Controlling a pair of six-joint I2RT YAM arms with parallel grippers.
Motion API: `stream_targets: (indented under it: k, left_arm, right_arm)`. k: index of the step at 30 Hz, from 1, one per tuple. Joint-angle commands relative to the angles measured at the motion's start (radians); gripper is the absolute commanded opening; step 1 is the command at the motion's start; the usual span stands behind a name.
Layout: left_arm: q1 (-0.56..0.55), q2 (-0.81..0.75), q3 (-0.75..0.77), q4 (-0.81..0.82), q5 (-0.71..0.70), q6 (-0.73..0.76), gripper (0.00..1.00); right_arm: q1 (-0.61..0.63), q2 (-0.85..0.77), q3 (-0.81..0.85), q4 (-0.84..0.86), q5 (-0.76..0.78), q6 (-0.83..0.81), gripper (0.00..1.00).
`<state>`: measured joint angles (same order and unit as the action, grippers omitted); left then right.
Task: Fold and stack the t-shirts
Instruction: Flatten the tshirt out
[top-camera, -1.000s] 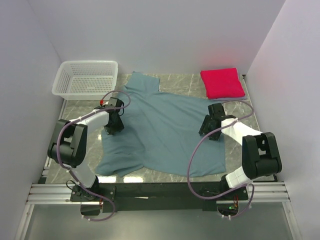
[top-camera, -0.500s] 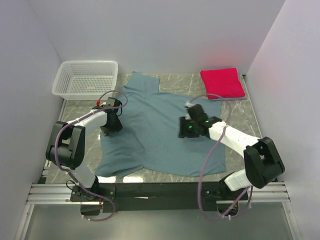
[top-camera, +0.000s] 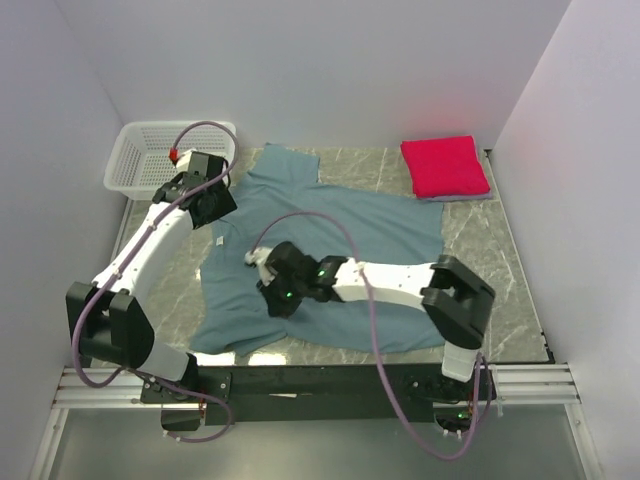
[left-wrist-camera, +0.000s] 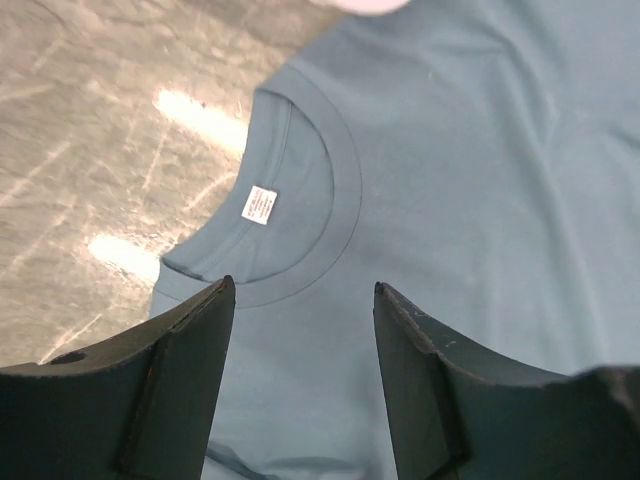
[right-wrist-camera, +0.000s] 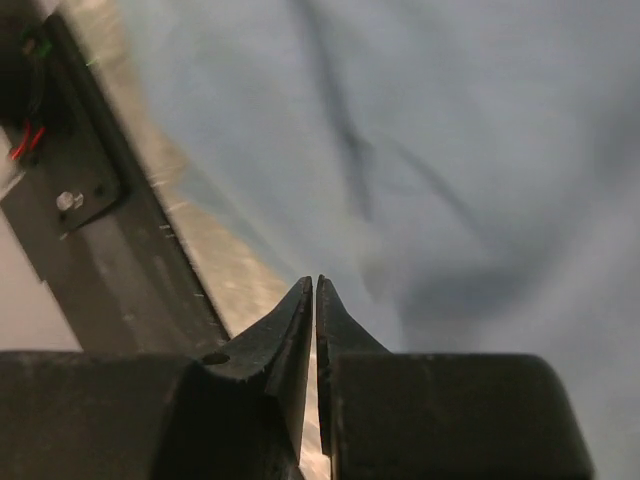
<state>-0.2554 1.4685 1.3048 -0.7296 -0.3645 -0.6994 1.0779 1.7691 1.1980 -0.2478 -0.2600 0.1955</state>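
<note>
Neck label (left-wrist-camera: 259, 204) of the teal t-shirt (left-wrist-camera: 480, 150), left wrist and top external views — left tool (left-wrist-camera: 300, 290) agape, right tool (right-wrist-camera: 315, 283) closed, empty.

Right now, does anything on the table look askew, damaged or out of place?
Nothing spilled or damaged. The teal t-shirt lies spread but skewed to the table edges, its near sleeve rumpled by the front edge. The red t-shirt sits neatly folded at the far right; the basket stands upright, far left.
</note>
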Motion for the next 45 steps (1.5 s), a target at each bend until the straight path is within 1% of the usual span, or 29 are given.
stream_targets:
  k: [1, 5, 6, 10, 12, 15, 17, 18, 22, 27, 34, 40, 45]
  left_arm:
    - [0.002, -0.036, 0.034, -0.057, -0.044, 0.012, 0.64]
    - [0.002, -0.054, 0.05, -0.07, -0.047, 0.02, 0.64]
    - [0.001, -0.056, 0.051, -0.073, -0.047, 0.018, 0.64]
    - [0.002, -0.068, 0.05, -0.077, -0.047, 0.021, 0.64]
    - [0.001, -0.074, 0.045, -0.077, -0.048, 0.024, 0.63]
    - [0.002, -0.074, 0.037, -0.077, -0.047, 0.029, 0.64]
    - [0.001, -0.076, 0.037, -0.079, -0.044, 0.029, 0.64]
    - [0.002, -0.074, 0.036, -0.079, -0.045, 0.029, 0.64]
    - [0.002, -0.083, 0.025, -0.068, -0.054, 0.031, 0.63]
    - [0.002, -0.086, 0.028, -0.067, -0.059, 0.034, 0.63]
    - [0.002, -0.105, 0.021, -0.062, -0.056, 0.032, 0.63]
    - [0.001, -0.119, 0.008, -0.059, -0.059, 0.037, 0.62]
    - [0.002, -0.123, -0.009, -0.051, -0.048, 0.035, 0.62]
  right_arm:
    - [0.069, 0.076, 0.119, 0.012, -0.05, -0.07, 0.11]
    - [0.129, 0.167, 0.233, -0.031, -0.067, -0.113, 0.11]
    - [0.135, 0.167, 0.245, -0.031, -0.076, -0.116, 0.11]
    - [0.16, 0.251, 0.322, -0.08, -0.096, -0.146, 0.09]
    - [0.169, 0.269, 0.354, -0.097, -0.111, -0.159, 0.06]
    - [0.186, 0.288, 0.374, -0.117, -0.136, -0.176, 0.04]
    - [0.198, 0.303, 0.388, -0.14, -0.14, -0.186, 0.0]
    - [0.203, 0.309, 0.399, -0.148, -0.142, -0.186, 0.0]
    - [0.212, 0.335, 0.408, -0.156, -0.15, -0.212, 0.0]
    - [0.212, 0.357, 0.4, -0.13, -0.076, -0.209, 0.0]
    - [0.212, 0.366, 0.41, -0.097, -0.013, -0.212, 0.0]
    - [0.212, 0.365, 0.4, -0.093, -0.007, -0.202, 0.0]
    - [0.212, 0.404, 0.393, -0.119, -0.011, -0.2, 0.0]
